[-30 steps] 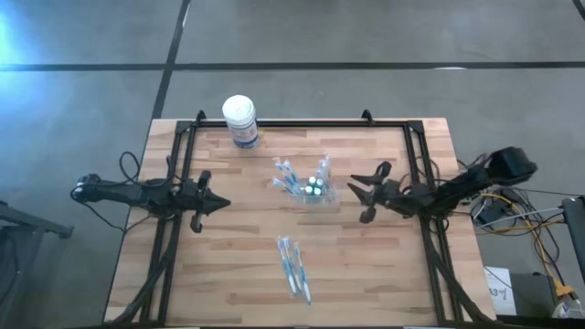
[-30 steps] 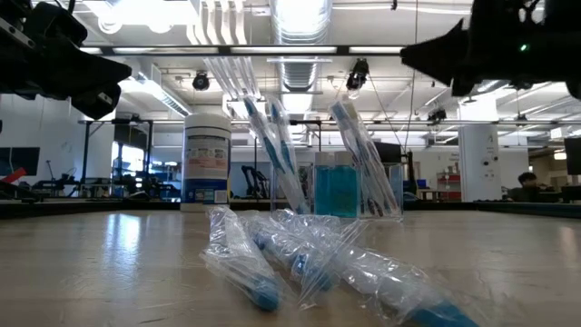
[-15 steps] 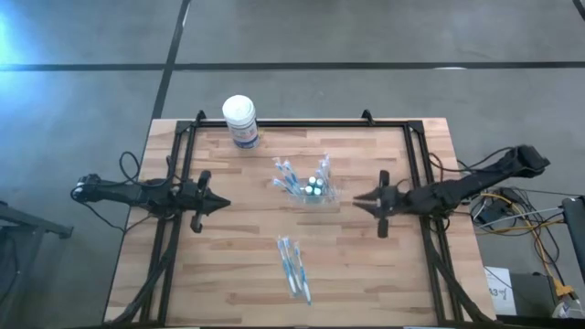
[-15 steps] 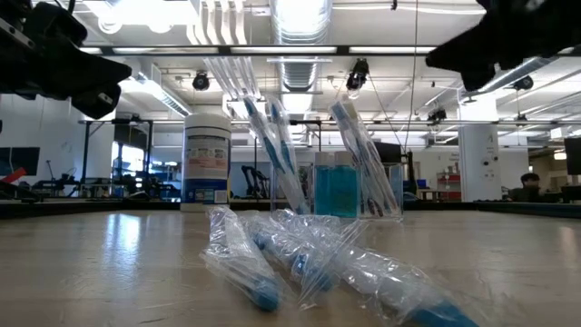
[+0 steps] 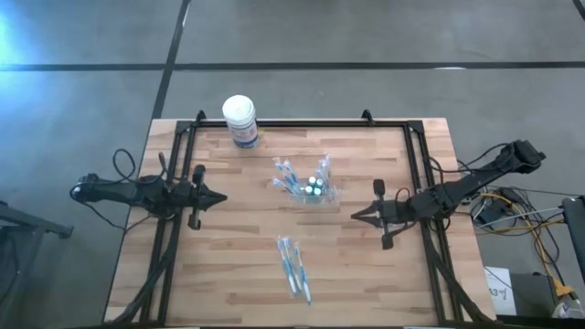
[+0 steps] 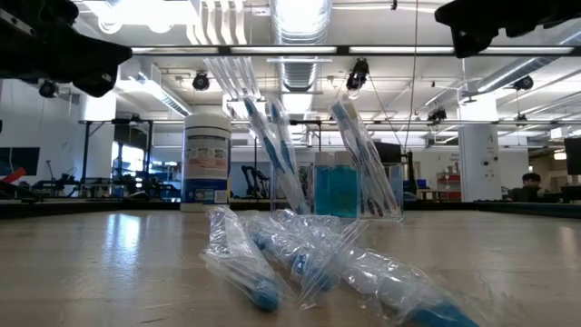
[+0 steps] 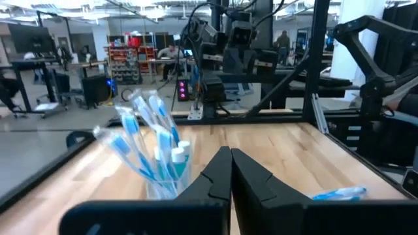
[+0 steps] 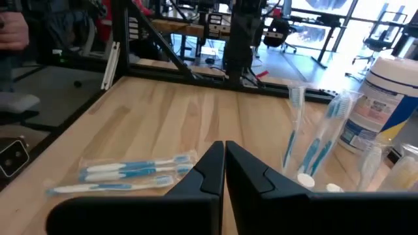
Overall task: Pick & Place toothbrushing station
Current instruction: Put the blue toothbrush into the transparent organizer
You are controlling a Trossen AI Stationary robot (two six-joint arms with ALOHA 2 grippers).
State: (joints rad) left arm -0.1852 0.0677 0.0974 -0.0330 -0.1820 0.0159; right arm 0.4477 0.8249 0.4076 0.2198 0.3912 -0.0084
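I count one toothbrushing station (image 5: 315, 190), one white-lidded canister (image 5: 240, 121) and one bundle of wrapped toothbrushes (image 5: 293, 266) on the bench (image 5: 228, 274). The station is a clear holder near the bench's middle, with bagged blue brushes leaning out of it and blue bottles visible through its wall in the low view. My left gripper (image 5: 219, 197) and right gripper (image 5: 357, 216) flank it, well apart from it. The wrist views show both with fingers pressed together, holding nothing.
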